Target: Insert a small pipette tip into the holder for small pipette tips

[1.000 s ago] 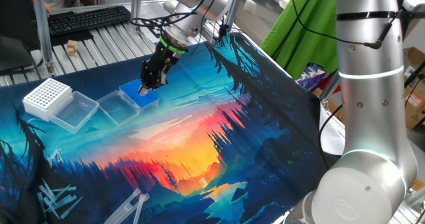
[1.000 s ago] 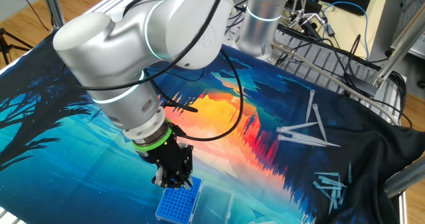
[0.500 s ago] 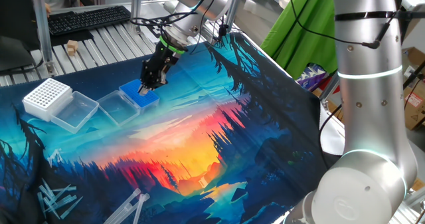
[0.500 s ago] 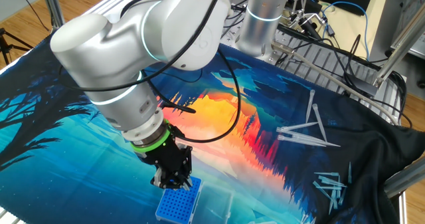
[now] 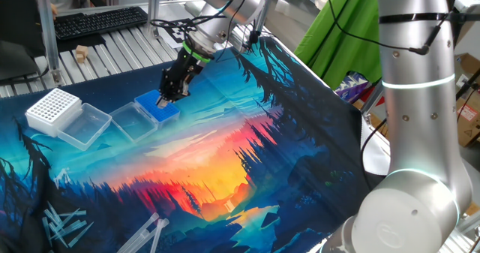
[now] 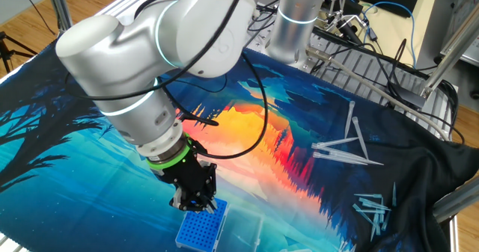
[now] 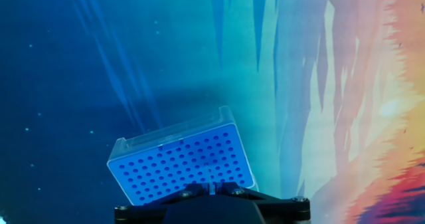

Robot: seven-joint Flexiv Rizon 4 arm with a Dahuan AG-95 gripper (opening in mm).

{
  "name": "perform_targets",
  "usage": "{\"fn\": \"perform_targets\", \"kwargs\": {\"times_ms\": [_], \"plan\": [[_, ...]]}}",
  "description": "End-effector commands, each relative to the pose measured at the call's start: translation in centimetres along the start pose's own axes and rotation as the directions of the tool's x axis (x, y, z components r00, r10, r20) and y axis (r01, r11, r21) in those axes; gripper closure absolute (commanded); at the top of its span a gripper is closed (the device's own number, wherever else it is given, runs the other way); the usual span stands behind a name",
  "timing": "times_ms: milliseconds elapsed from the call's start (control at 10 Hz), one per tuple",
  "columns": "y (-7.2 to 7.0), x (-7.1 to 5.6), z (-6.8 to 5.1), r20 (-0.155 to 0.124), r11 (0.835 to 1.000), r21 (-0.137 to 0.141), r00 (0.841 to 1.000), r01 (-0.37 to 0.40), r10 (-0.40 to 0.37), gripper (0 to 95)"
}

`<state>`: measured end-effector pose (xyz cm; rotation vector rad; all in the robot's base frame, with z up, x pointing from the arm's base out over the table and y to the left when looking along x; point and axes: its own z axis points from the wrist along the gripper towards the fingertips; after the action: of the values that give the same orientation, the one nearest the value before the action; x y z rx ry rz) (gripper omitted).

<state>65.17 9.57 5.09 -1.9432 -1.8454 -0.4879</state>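
In one fixed view, a white perforated rack is sitting at the far left on a colourful forest-sunset mat, with two clear open lids lying beside it. To the right of these, the holder for small pipette tips, a bright-blue block, is resting on the mat. The black gripper is hanging directly over the holder's top, tilted, its fingers pressed nearly together. Loose clear tips are lying at the lower left.

In the hand view, the holder's grid of holes is filling the lower left, with its clear side wall showing behind. The small pipette tip, thin and pale, is showing faintly between the closed fingers, pointing at the grid's near edge; whether it is touching a hole is unclear.
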Motion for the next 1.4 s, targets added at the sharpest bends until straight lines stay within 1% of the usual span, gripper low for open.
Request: {"fn": "perform_targets", "kwargs": {"times_ms": [100, 400, 600, 800, 1000, 1200, 1400], "plan": [[0.09, 0.01, 0.08, -0.008, 1.000, 0.000, 1.000, -0.007, 0.007, 95.0], [0.10, 0.01, 0.07, -0.011, 1.000, 0.000, 1.000, -0.011, 0.011, 95.0], [0.12, -0.02, 0.12, -0.028, 1.000, 0.002, 0.999, -0.015, 0.015, 95.0], [0.14, -0.05, 0.17, -0.035, 1.000, 0.003, 0.999, -0.020, 0.020, 95.0], [0.17, -0.07, 0.20, -0.053, 1.000, 0.005, 0.998, -0.030, 0.030, 95.0], [0.24, -0.06, 0.17, -0.048, 0.999, 0.004, 0.998, -0.032, 0.032, 95.0], [0.26, -0.05, 0.17, -0.049, 0.999, 0.004, 0.998, -0.031, 0.032, 95.0]]}}
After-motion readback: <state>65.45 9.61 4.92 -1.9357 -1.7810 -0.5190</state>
